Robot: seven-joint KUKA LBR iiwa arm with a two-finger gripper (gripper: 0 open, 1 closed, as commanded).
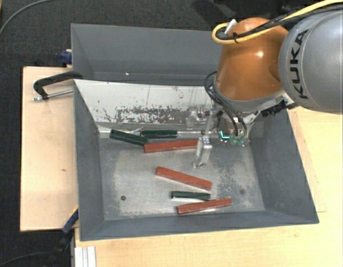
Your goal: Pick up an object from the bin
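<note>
My gripper (200, 161) hangs below the orange cover, right of the bin's middle, with its tip low over the floor. A long red bar (171, 146) lies along the back wall, and its right end comes close to the gripper's left side. Another red bar (183, 178) lies slanted on the floor just in front of the gripper's tip, apart from it. I see nothing held in the gripper.
Two dark green bars (128, 137) (158, 133) lie by the back wall at the left. Near the front wall a short dark green bar (190, 195) sits above a third red bar (204, 206). The arm reaches in from the right over the bin's back right corner.
</note>
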